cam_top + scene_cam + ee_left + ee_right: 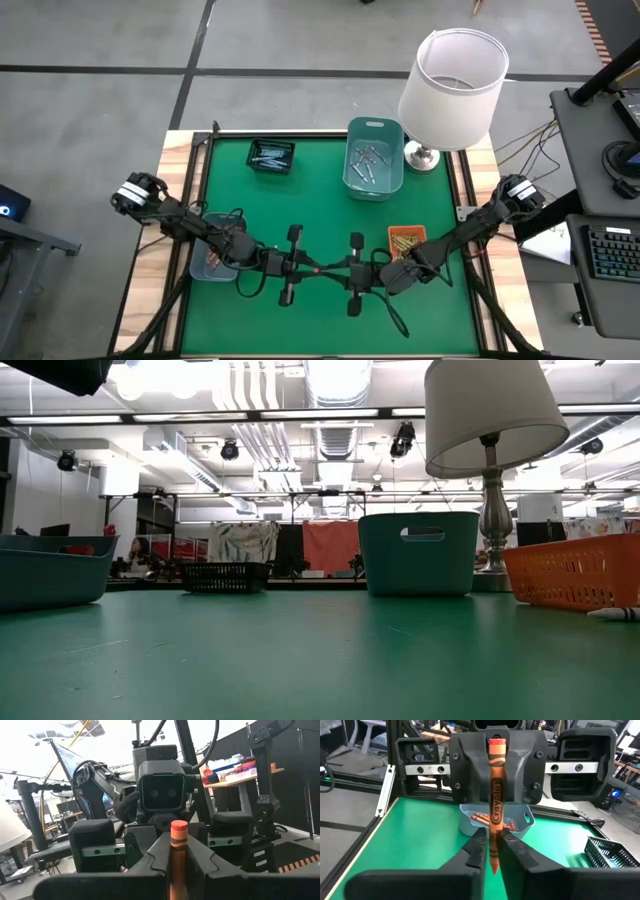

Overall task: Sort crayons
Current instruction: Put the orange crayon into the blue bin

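Note:
An orange crayon (495,795) stands upright in the air over the green mat's near middle, flat end up and point down. My left gripper (178,851) and my right gripper (493,845) face each other there, both shut on it. In the high view the left gripper (308,266) and the right gripper (338,268) nearly touch. Red-orange crayons lie in a blue-grey tray (496,822). Grey ones lie in a teal bin (374,158). A grey-white crayon (612,614) lies on the mat. My left gripper pinches the crayon's upper part (178,845) between its two fingers, just below the flat end (179,826), which sticks out above them. The fingers come level from the table's left and lie across the crayon. The crayon is upright, clear of the mat. My right gripper has the crayon's lower part (494,837) between its two fingers, which lie against both its sides. They come level from the table's right, across the crayon. The pointed end (494,869) hangs below, between the fingers.
On the mat are a black basket (271,156) at the far left, the blue-grey tray (212,260) at the near left and an orange basket (407,238) at the right. A white-shaded lamp (452,80) stands at the far right corner. Bare green mat lies in the middle.

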Robot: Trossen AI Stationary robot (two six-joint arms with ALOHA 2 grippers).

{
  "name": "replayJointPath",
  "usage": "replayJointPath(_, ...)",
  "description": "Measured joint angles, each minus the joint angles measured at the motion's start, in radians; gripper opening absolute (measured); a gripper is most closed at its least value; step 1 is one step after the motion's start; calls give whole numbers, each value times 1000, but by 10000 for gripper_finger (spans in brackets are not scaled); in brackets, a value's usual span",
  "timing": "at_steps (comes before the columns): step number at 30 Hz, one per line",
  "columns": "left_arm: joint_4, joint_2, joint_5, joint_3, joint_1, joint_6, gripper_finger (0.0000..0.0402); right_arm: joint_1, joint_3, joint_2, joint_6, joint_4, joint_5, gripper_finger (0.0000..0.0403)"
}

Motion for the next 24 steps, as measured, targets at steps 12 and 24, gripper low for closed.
replayJointPath(12, -796, -240, -690, 27, -73, -254, 3, -2, 117, -18, 145, -341, 189, 140)
replayJointPath(24, -2428, -359, -340, 233, -94, -1822, 2, -25, 133, -15, 172, -403, 199, 136)
